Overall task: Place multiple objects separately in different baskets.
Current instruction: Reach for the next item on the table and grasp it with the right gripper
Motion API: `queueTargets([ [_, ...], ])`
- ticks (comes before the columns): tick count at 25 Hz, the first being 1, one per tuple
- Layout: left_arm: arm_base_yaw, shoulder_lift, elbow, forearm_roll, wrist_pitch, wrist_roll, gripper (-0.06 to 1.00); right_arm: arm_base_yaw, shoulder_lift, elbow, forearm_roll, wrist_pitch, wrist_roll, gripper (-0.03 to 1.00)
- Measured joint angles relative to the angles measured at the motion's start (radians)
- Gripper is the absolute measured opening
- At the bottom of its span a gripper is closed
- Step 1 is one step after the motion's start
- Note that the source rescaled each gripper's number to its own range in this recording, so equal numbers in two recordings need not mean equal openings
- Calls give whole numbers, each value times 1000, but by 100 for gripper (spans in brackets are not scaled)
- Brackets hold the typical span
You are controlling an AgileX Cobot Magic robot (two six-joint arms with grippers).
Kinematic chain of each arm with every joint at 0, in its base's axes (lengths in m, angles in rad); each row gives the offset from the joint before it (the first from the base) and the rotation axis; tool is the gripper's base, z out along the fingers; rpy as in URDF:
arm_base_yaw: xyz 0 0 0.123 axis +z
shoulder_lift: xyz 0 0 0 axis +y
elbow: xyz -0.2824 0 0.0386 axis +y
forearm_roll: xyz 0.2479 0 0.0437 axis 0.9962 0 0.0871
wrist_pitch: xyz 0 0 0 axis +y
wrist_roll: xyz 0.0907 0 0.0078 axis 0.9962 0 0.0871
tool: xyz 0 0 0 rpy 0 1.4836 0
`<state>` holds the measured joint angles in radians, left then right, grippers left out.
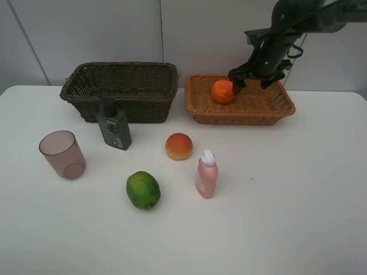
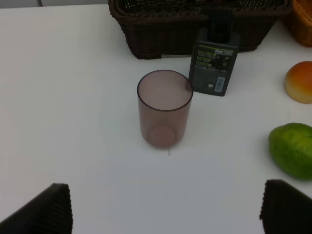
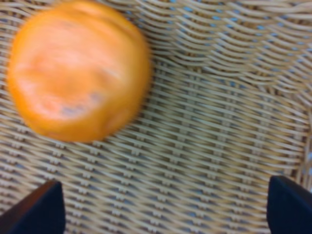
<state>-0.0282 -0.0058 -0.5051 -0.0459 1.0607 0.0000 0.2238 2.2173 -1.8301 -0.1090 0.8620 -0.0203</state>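
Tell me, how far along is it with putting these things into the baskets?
Done: the orange lies in the light basket. In hand: nothing; the right gripper hangs open above that basket, and the left gripper is open too. Left: the cup, pump bottle, peach, lime and pink bottle all sit on the table, and the dark basket looks empty.
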Motion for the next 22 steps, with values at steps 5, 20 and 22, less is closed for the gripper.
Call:
queueTargets([
  [5,0,0,0,0,0,0,100,0,-69,0,4,56,-3,85],
  [20,0,0,0,0,0,0,100,-3,-371,0,27,296,-51,85],
  [22,0,0,0,0,0,0,100,-3,-414,16,26,332,-51,85],
])
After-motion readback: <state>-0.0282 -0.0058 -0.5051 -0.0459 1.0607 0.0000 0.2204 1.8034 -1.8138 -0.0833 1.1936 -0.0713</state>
